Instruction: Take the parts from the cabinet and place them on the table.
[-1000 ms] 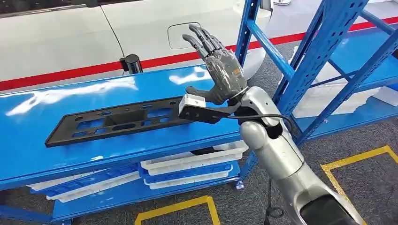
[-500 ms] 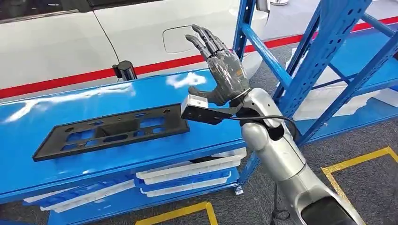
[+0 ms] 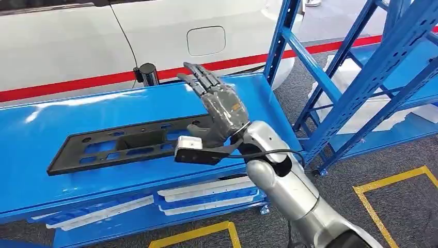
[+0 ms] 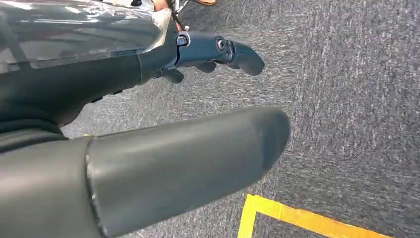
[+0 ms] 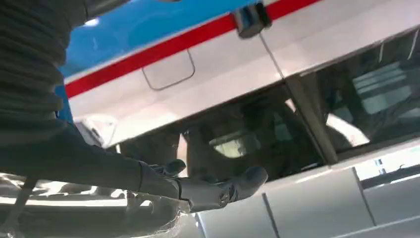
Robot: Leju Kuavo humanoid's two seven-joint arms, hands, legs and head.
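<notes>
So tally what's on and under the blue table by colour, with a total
Black: 1, the long black part on the blue table
White: 4, the white trays on the lower shelf
Blue: 2, the blue trays on the lower shelf
Total: 7

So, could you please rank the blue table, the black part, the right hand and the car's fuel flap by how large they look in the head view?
1. blue table
2. black part
3. right hand, though it is raised nearer the camera, so it looks bigger than it would otherwise
4. fuel flap
</notes>
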